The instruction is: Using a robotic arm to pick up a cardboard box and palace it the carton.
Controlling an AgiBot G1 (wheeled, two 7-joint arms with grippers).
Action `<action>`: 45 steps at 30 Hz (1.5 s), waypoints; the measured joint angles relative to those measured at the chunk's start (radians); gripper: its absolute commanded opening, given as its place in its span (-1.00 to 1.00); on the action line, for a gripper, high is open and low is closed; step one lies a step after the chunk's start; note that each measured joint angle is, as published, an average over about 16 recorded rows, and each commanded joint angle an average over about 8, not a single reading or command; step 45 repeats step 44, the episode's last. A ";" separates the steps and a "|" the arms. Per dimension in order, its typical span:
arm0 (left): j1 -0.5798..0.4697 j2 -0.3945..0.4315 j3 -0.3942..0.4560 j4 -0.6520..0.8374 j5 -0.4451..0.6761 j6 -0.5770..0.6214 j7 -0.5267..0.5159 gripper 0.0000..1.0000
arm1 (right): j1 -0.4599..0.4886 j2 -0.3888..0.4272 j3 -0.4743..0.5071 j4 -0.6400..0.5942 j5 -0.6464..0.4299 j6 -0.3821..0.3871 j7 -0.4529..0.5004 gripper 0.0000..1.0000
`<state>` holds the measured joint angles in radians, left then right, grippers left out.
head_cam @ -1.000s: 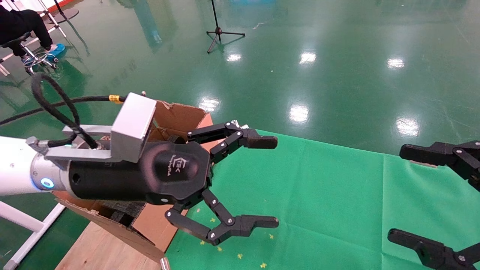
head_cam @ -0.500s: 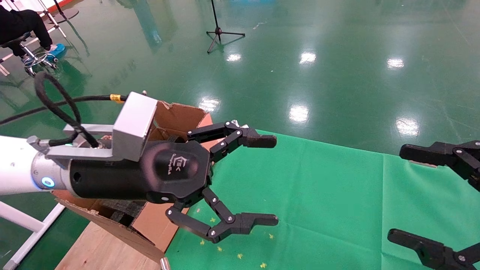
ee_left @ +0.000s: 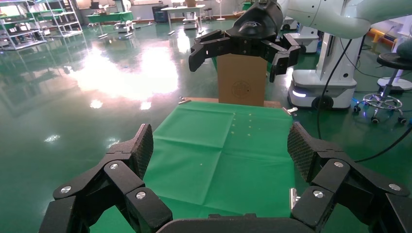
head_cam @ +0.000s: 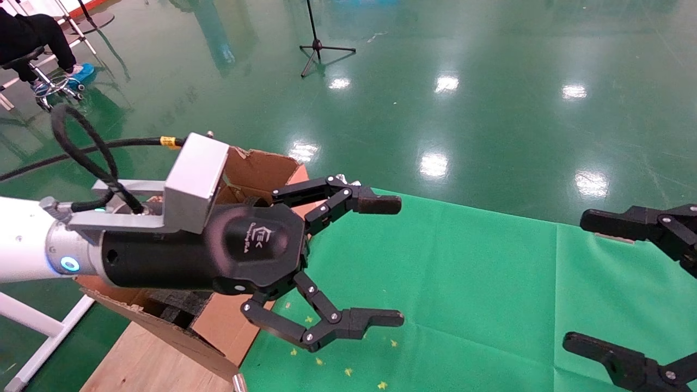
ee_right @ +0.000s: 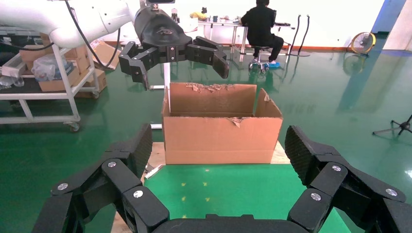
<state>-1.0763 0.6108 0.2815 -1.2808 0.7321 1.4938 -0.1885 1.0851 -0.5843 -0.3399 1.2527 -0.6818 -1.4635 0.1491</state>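
Left gripper (head_cam: 389,260): fingers spread wide, holding nothing, poised above the green cloth (head_cam: 463,283). Its white arm (head_cam: 24,247) reaches level across the carton (head_cam: 261,166), which stands at the cloth's left end. Right gripper (head_cam: 604,283): also spread wide, empty, at the cloth's right end. The cardboard box (ee_left: 242,80) stands upright beyond it.

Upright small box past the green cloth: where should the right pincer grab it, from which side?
Probably from above, near the top, across its side faces. The box stands upright past the cloth, taller than wide, flat-sided, top free. The right pincer is open by its top; left pincer open near the carton.
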 measured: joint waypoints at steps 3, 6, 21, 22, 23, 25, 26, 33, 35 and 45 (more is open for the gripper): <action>0.000 0.000 0.000 0.000 0.000 0.000 0.000 1.00 | 0.000 0.000 0.000 0.000 0.000 0.000 0.000 1.00; 0.000 0.000 0.000 0.000 0.000 0.000 0.000 1.00 | 0.000 0.000 0.000 0.000 0.000 0.000 0.000 1.00; -0.001 0.000 0.000 0.001 0.001 0.000 0.000 1.00 | 0.000 0.000 0.000 0.000 0.000 0.000 0.000 1.00; -0.001 0.000 0.000 0.001 0.001 0.000 0.000 1.00 | 0.000 0.000 0.000 0.000 0.000 0.000 0.000 1.00; -0.001 0.000 0.000 0.001 0.001 -0.001 0.000 1.00 | 0.000 0.000 0.000 0.000 0.000 0.000 0.000 1.00; -0.001 0.000 0.000 0.001 0.001 -0.001 0.000 1.00 | 0.000 0.000 0.000 0.000 0.000 0.000 0.000 1.00; -0.001 0.000 0.000 0.001 0.001 -0.001 0.000 1.00 | 0.000 0.000 0.000 0.000 0.000 0.000 0.000 1.00; -0.001 0.000 0.000 0.001 0.001 -0.001 0.000 1.00 | 0.000 0.000 0.000 0.000 0.000 0.000 0.000 1.00; -0.001 0.000 0.000 0.001 0.001 -0.001 0.000 1.00 | 0.000 0.000 0.000 0.000 0.000 0.000 0.000 1.00; -0.001 0.000 0.000 0.001 0.001 -0.001 0.000 1.00 | 0.000 0.000 0.000 0.000 0.000 0.000 0.000 1.00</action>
